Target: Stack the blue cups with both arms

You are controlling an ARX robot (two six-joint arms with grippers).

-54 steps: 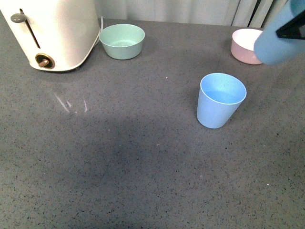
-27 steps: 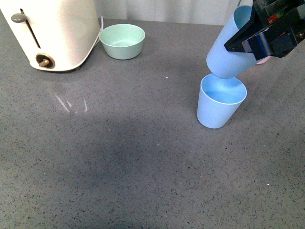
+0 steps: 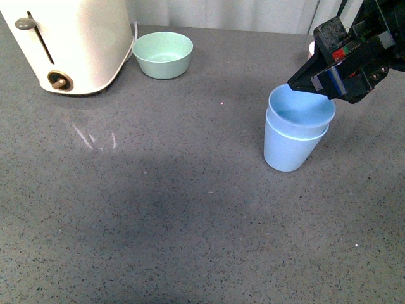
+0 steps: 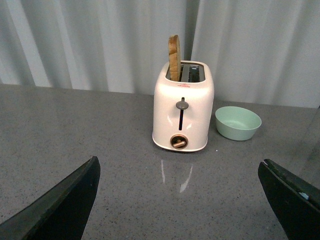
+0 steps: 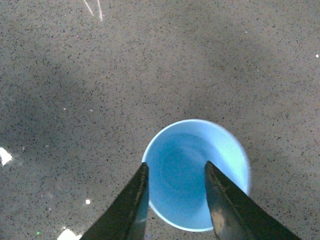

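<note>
Two light blue cups stand nested on the grey table at the right. The upper cup (image 3: 301, 111) sits inside the lower cup (image 3: 288, 152) and leans a little. My right gripper (image 3: 316, 81) hovers just above the upper cup's far rim, open, with nothing between its fingers. In the right wrist view the cup's blue inside (image 5: 187, 160) lies below my right gripper (image 5: 176, 172), one finger (image 5: 131, 205) over its rim. My left gripper (image 4: 182, 175) is open and empty; it does not show in the front view.
A cream toaster (image 3: 69, 41) stands at the back left, with a slice in its slot in the left wrist view (image 4: 174, 57). A mint green bowl (image 3: 162, 54) sits beside it. A pink bowl (image 3: 312, 49) is mostly hidden behind my right arm.
My right gripper brought the second blue cup down from the upper right into the standing cup and let it go. The cup now rests nested there.
</note>
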